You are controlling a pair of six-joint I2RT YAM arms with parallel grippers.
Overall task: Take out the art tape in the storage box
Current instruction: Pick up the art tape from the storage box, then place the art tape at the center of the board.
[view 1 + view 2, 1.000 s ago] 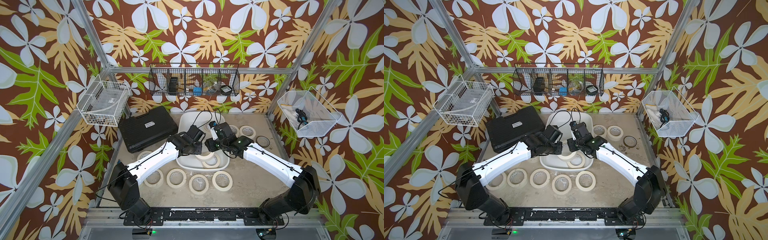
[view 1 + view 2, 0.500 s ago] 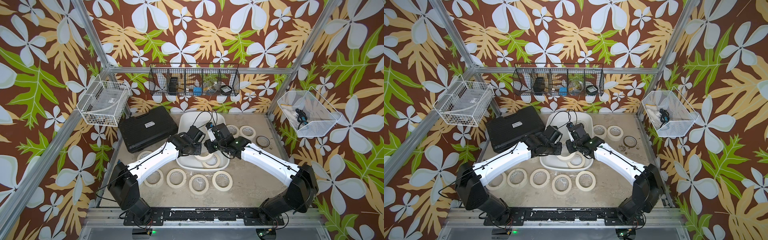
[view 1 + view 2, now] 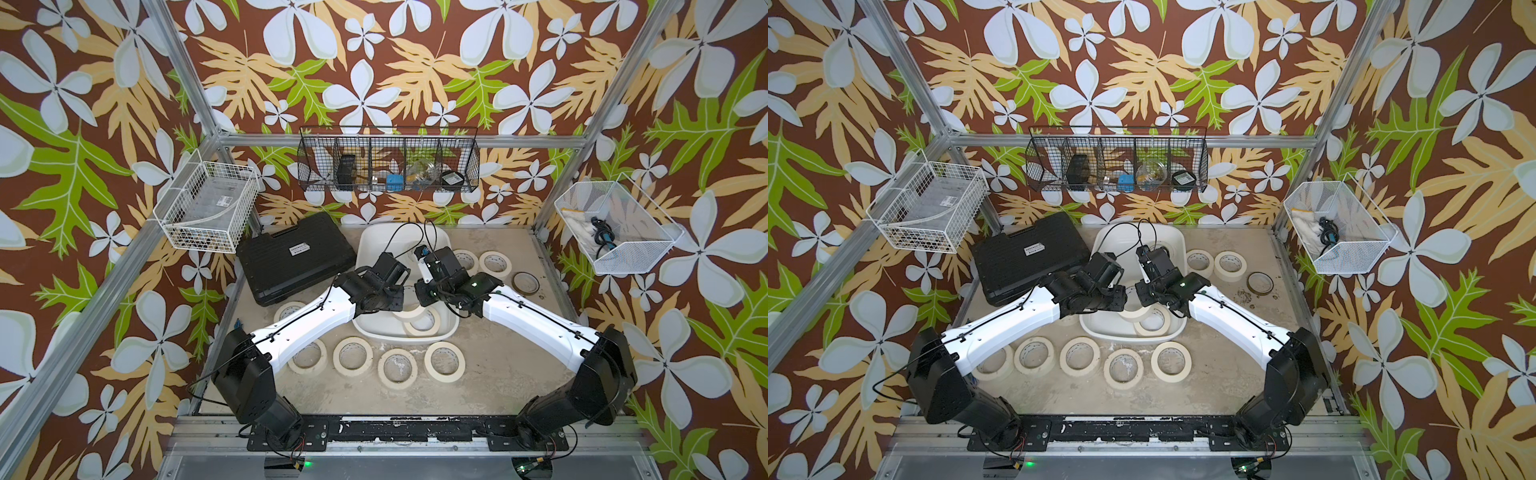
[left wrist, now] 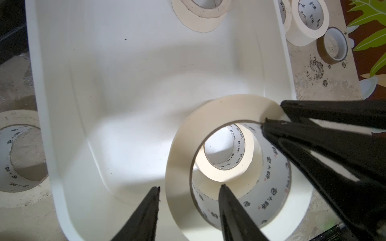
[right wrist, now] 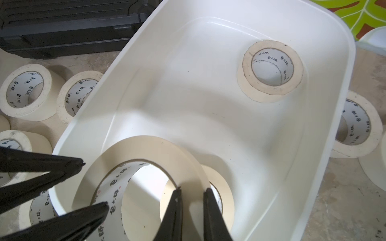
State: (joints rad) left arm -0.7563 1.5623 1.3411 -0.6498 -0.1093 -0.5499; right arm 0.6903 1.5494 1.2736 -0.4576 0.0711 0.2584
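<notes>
Right wrist view: right pincer point(image 5: 192, 189) clamps the wall of a tilted art tape roll point(image 5: 142, 148); left pincer point(image 5: 94, 184) straddles the opposite wall, jaws spread. In both top views, the roll hangs over the storage box's point(image 3: 376, 249) 6 o'clock end.

Your left arm point(image 3: 307, 328) and right arm point(image 3: 536, 320) stretch inward, wrists nearly meeting, both pitched down. Your left gripper point(image 4: 189, 186) stands with jaws parted; your right gripper point(image 5: 192, 189) clamps a roll point(image 5: 146, 148).
</notes>
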